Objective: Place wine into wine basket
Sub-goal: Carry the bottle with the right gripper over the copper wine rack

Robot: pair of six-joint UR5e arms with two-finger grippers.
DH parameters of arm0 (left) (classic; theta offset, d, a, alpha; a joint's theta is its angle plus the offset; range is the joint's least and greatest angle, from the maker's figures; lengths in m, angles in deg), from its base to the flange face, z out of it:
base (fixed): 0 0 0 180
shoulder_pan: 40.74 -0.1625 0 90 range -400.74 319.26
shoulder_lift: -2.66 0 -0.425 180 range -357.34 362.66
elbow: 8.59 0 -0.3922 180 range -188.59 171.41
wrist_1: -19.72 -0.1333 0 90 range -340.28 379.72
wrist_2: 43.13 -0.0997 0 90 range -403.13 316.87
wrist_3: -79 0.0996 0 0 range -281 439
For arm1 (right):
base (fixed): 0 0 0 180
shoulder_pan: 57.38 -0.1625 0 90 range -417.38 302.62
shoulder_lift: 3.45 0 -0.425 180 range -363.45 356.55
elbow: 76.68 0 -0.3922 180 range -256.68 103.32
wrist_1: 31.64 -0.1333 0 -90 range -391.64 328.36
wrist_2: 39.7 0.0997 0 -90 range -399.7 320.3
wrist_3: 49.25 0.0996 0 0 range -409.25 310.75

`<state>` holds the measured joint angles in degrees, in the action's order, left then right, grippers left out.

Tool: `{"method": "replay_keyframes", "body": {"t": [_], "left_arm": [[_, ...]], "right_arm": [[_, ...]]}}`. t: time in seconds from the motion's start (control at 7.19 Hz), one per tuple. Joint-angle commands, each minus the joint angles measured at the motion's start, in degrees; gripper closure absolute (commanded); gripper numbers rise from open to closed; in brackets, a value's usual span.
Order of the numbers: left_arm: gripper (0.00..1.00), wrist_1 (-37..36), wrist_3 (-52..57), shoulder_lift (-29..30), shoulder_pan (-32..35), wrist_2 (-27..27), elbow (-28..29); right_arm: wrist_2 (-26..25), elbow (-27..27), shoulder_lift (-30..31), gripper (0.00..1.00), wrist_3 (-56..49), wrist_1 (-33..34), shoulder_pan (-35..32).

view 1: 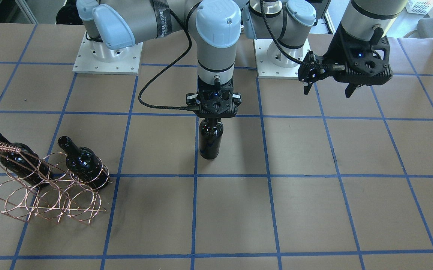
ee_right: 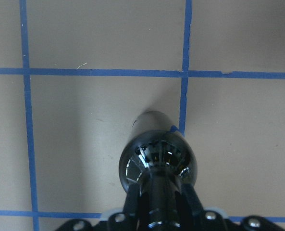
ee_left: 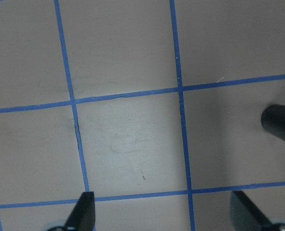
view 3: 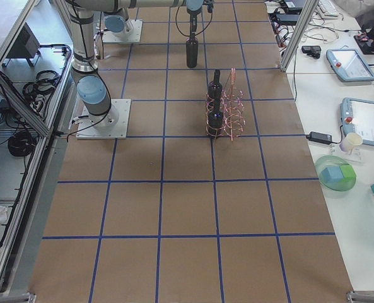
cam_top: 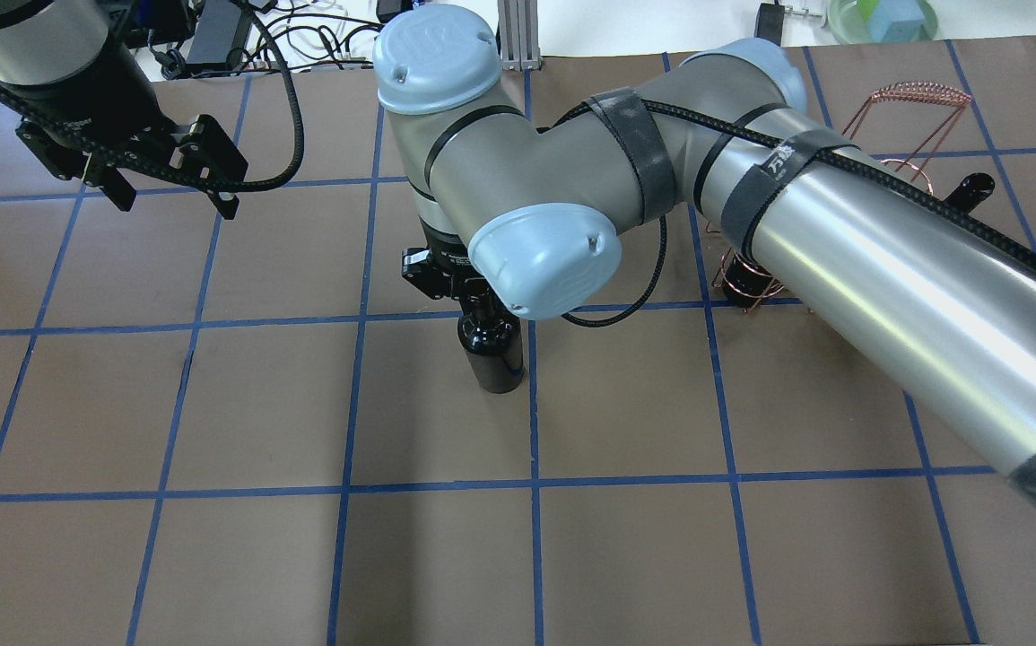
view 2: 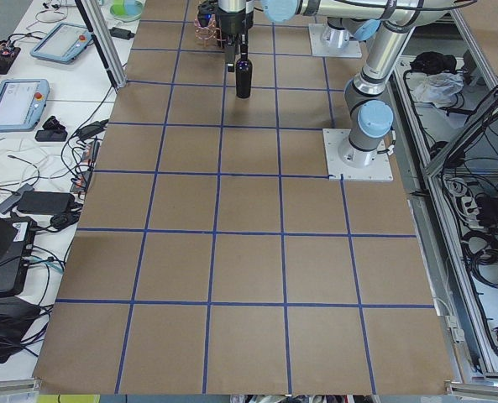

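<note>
A near-black wine bottle (view 1: 211,140) stands upright mid-table, its base at or just above the paper; I cannot tell which. My right gripper (view 1: 211,119) is shut on its neck from above, as the right wrist view (ee_right: 156,202) shows, looking down on the bottle's shoulder (ee_right: 157,161). The copper wire wine basket (view 1: 47,195) stands at the table's right end and holds two alike bottles (view 1: 85,165) (view 1: 21,161), leaning. My left gripper (view 1: 328,92) hangs open and empty above the table's left part; its fingers (ee_left: 84,214) show over bare paper.
Brown paper with a blue tape grid covers the table (cam_top: 625,556). The two arm bases (view 1: 107,56) (view 1: 282,60) stand on the robot's side. My right arm's long forearm (cam_top: 885,278) passes over the basket (cam_top: 908,117). A dark rounded thing (ee_left: 281,122) shows at the left wrist view's right edge.
</note>
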<state>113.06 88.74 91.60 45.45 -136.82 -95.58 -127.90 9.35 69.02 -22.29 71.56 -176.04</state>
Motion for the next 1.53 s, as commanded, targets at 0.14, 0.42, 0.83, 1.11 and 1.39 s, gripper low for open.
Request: {"method": "replay_keyframes", "body": {"t": [0.14, 0.42, 0.83, 1.11, 1.39], "left_arm": [[0.00, -0.1, -0.2, -0.2, 0.2, 0.3, 0.0], [0.00, -0.1, -1.0, -0.4, 0.4, 0.7, 0.0], [0.00, -0.1, -8.9, -0.3, 1.6, 0.9, 0.2], [0.00, -0.4, -14.4, 0.0, 5.7, 0.8, 0.4], [0.00, -0.4, -14.7, 0.1, 6.1, 1.0, 0.5]], "right_arm": [[1.5, -0.9, 0.5, 1.00, -2.9, -1.1, 1.8], [1.5, -2.4, 2.2, 1.00, -7.6, -4.7, 6.2], [0.7, -5.3, 8.0, 1.00, -12.4, -16.9, 13.9], [-0.5, -5.3, 13.4, 1.00, -17.4, -24.7, 21.9], [-5.2, -5.4, 14.3, 1.00, -23.8, -28.1, 25.5]]}}
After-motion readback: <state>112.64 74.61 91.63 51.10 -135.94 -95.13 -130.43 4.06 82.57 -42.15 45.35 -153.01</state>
